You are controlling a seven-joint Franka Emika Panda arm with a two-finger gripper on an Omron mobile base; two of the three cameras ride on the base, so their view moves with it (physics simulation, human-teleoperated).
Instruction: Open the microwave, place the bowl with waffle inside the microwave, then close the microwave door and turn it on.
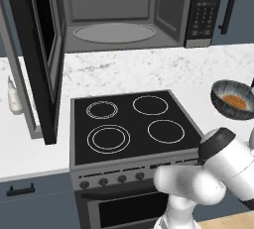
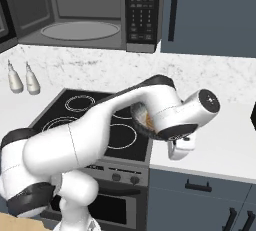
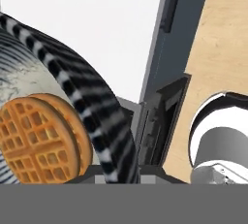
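The microwave [image 1: 163, 5] hangs above the stove with its grey inside and round turntable [image 1: 114, 32] showing. The microwave door [image 1: 47, 49] is swung wide open to the left. To the right of the stove, the dark ribbed bowl [image 1: 232, 99] hangs tilted above the counter, and the golden waffle [image 1: 234, 101] lies in it. My gripper [image 1: 251, 90] is shut on the bowl's right rim at the picture's edge. The hand view shows the bowl's wall [image 3: 97, 116] and the waffle [image 3: 38, 138] very close. In the right base view my arm hides most of the bowl [image 2: 141, 117].
The black four-ring stove [image 1: 131, 124] lies under the microwave. Two small bottles [image 2: 20, 80] stand on the marble counter to its left. White counter [image 2: 225, 140] stretches to the right. A dark blue cabinet [image 2: 210, 15] with a bar handle adjoins the keypad [image 2: 141, 10].
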